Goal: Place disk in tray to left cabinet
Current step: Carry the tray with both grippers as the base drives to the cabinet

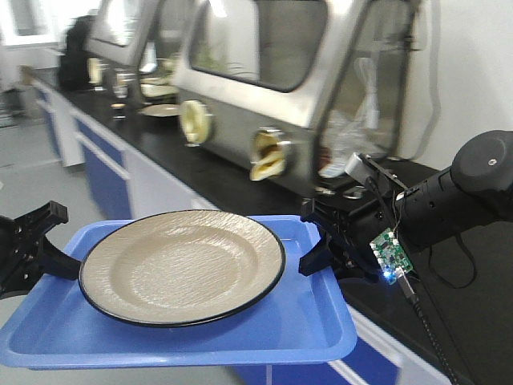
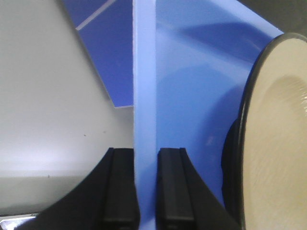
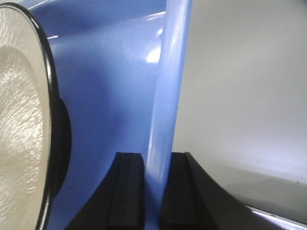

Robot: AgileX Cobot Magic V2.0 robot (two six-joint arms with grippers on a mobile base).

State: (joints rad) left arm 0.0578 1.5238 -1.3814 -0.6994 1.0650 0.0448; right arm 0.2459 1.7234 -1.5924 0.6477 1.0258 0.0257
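Glossy disk point(image 1: 183, 266) — smooth plastic tray point(image 1: 264, 330).

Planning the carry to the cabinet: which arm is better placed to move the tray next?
Neither alone, I'd judge: left gripper and right gripper each clamp an opposite rim of the tray, with the disk between them.

Left tool point(image 1: 58, 241) at left edge of frame, right tool point(image 1: 313, 238) centre-right. Both level, facing inward, jaws pinched onto tray point(image 1: 309, 325) lip. Right arm point(image 1: 473, 188) enters from right edge.
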